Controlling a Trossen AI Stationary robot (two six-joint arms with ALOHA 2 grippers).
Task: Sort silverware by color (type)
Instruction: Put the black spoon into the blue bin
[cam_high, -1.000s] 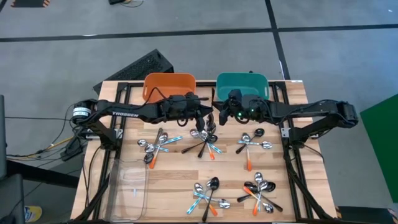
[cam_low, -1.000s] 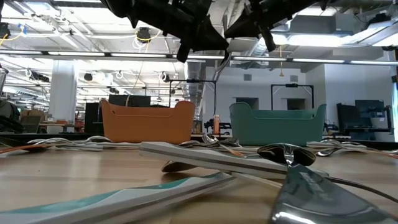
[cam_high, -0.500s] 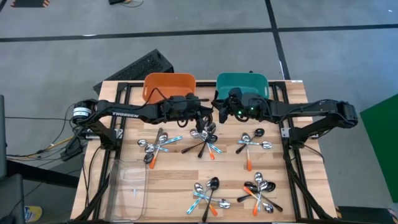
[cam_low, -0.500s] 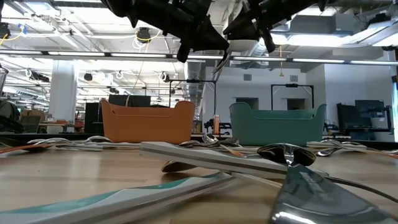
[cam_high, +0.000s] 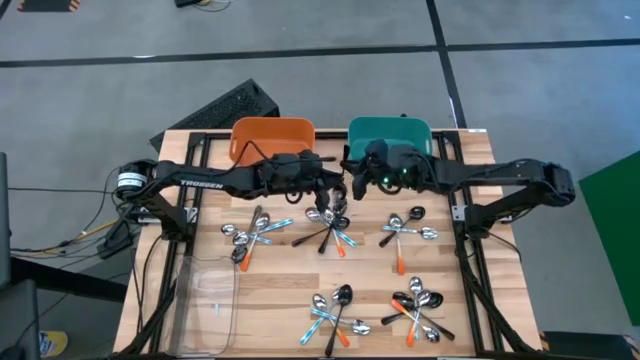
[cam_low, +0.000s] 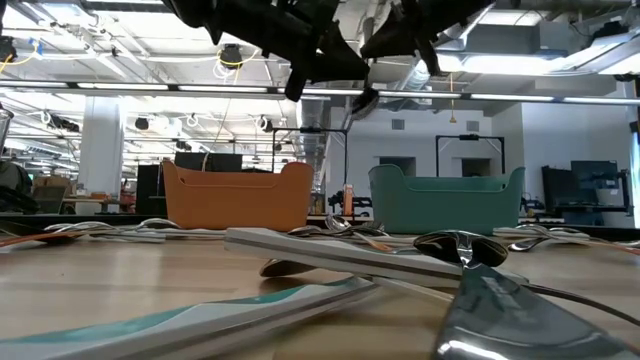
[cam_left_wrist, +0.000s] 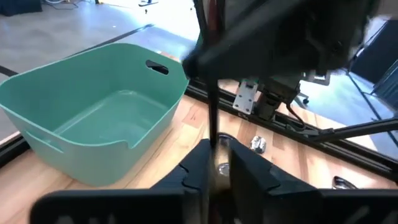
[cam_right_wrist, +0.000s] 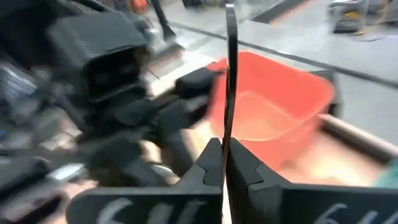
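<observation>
A dark spoon (cam_right_wrist: 229, 74) hangs between both grippers, high above the table and near the two bins; its lower end (cam_low: 367, 98) shows in the low view. My left gripper (cam_high: 337, 196) and right gripper (cam_high: 350, 180) meet tip to tip there, the right one shut on this spoon and the left one opening. Several crossed heaps of spoons with orange, light-blue and dark handles lie flat on the wood, such as one heap (cam_high: 330, 232) below the grippers and another (cam_high: 255, 232) to its left. My left gripper has the dark spoon's thin handle (cam_left_wrist: 213, 134) loose between its two fingers. The handle runs on from them to my right gripper (cam_left_wrist: 261, 43). The spoon is lifted clear of the table. My right gripper pinches the same handle (cam_right_wrist: 226, 134) between its two fingers, which lie across it. The rest of the handle stands out beyond them to its free end (cam_right_wrist: 229, 9). The spoon touches no other spoon.
An orange bin (cam_high: 272, 140) and a teal bin (cam_high: 390, 135) stand at the far edge, both showing bare bottoms. More spoon heaps lie at the right (cam_high: 405, 232) and near the near edge (cam_high: 335, 310), (cam_high: 420, 305). A clear container (cam_high: 205, 300) sits at the near left.
My right gripper has shifted a little toward the far edge, close by the left one. The spoon's lower end, a thin hanging line before, has swung higher and now shows its bowl in the low view.
</observation>
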